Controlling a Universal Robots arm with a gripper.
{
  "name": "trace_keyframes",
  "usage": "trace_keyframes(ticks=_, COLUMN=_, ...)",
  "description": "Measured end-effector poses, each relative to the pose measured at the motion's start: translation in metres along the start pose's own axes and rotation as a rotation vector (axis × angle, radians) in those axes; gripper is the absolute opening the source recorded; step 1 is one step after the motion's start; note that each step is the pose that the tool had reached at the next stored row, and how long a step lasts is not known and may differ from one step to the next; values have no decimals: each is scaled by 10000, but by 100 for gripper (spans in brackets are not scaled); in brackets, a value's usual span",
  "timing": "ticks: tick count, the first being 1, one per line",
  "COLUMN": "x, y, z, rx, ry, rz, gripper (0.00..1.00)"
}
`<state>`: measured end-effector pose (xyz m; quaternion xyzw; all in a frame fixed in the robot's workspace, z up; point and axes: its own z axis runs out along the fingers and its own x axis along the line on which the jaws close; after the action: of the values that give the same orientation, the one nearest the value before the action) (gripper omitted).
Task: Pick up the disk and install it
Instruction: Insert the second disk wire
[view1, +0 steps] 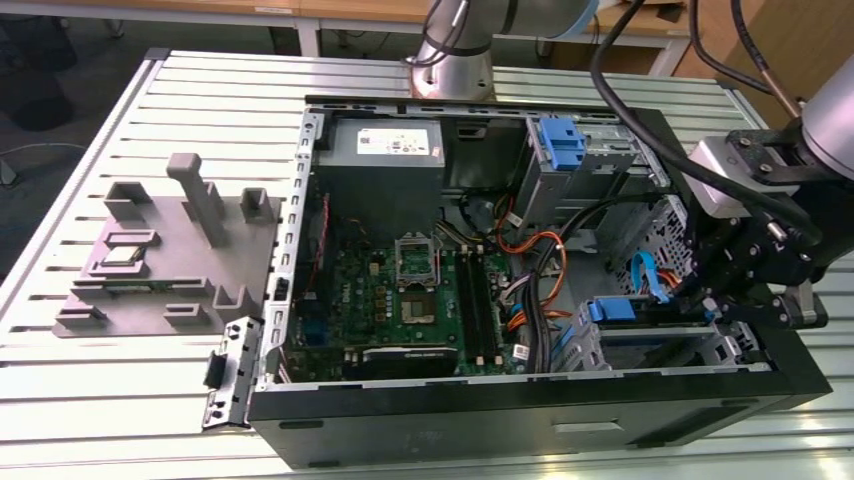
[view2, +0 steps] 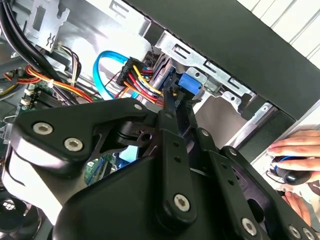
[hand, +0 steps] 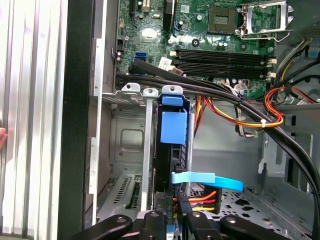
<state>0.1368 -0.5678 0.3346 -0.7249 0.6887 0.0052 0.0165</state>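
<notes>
The disk stands on edge in the drive cage at the near corner of the open computer case, on the exterior view's right. Its blue rail shows in the first wrist view, and a blue tab in the second wrist view. My gripper reaches into the case at the cage's outer end. Its fingers lie close together, part open, right behind the disk's near end. The gripper has cable plugs crowding its tips. I see nothing clamped between them.
Orange, red and black cable bundles and a blue flat cable run beside the cage. The motherboard, a grey metal box and a bare blue bracket fill the case. A grey fixture lies on the table. A hand rests outside.
</notes>
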Motion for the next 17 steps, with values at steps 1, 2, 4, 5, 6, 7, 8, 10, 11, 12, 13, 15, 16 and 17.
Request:
trace_keyframes(ticks=1, x=-3, y=2, z=5, rx=0, ry=1, rz=0, gripper=24)
trace_keyframes(ticks=2, x=-4, y=3, z=6, rx=0, ry=1, rz=-1, gripper=24)
trace_keyframes(ticks=4, x=-5, y=3, z=5, rx=0, ry=6, rz=-2, gripper=24)
trace_keyframes(ticks=5, x=-5, y=3, z=5, rx=0, ry=6, rz=-1, gripper=24)
trace_keyframes(ticks=6, x=-6, y=3, z=5, rx=0, ry=7, rz=-1, gripper=24)
trace_keyframes(ticks=7, x=-6, y=4, z=5, rx=0, ry=8, rz=-1, gripper=24)
trace_keyframes(ticks=8, x=-6, y=4, z=5, rx=0, ry=8, rz=-1, gripper=24)
trace_keyframes(ticks=10, x=-6, y=3, z=5, rx=0, ry=10, rz=-1, gripper=24)
trace_keyframes(ticks=11, x=-6, y=3, z=5, rx=0, ry=11, rz=-1, gripper=24)
trace_keyframes(ticks=12, x=-6, y=3, z=4, rx=-1, ry=14, rz=-2, gripper=22)
trace_keyframes(ticks=13, x=-6, y=3, z=4, rx=0, ry=14, rz=-1, gripper=16)
trace_keyframes(ticks=15, x=-6, y=3, z=5, rx=0, ry=15, rz=-1, gripper=16)
trace_keyframes(ticks=16, x=-6, y=4, z=5, rx=0, ry=16, rz=-1, gripper=16)
trace_keyframes(ticks=17, x=-6, y=3, z=5, rx=0, ry=16, rz=-2, gripper=16)
